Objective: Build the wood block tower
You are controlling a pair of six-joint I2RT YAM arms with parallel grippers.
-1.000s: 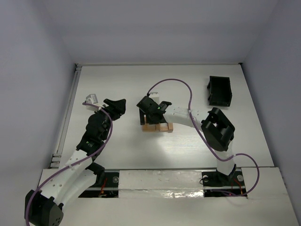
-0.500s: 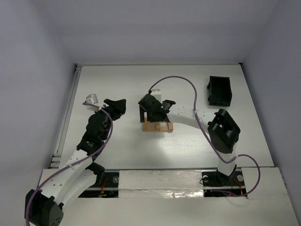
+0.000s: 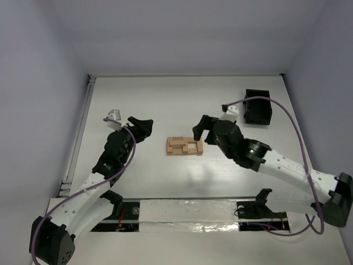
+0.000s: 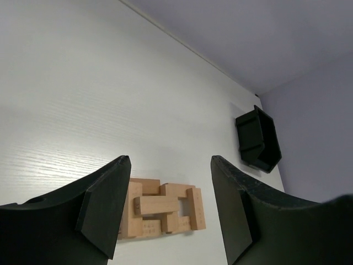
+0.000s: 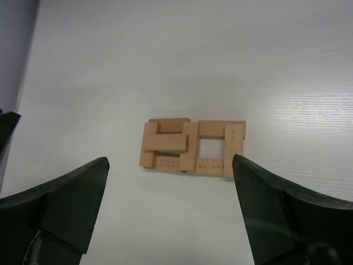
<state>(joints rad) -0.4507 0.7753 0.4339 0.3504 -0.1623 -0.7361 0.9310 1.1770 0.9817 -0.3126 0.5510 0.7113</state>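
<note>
Light-tan wooden blocks (image 3: 185,146), loosely stacked, risked toppling if the empty, spread-open left gripper (image 3: 146,131) or right gripper (image 3: 198,128) nudged them.

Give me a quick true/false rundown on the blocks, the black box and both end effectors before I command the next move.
1. The left end effector and right end effector are both open and empty. True.
2. The wood blocks form a tall upright tower. False: they sit as a low, flat cluster on the table.
3. The wood blocks lie between the two end effectors. True.
4. The black box touches the wood blocks. False: it stands apart, toward the far right corner.
</note>
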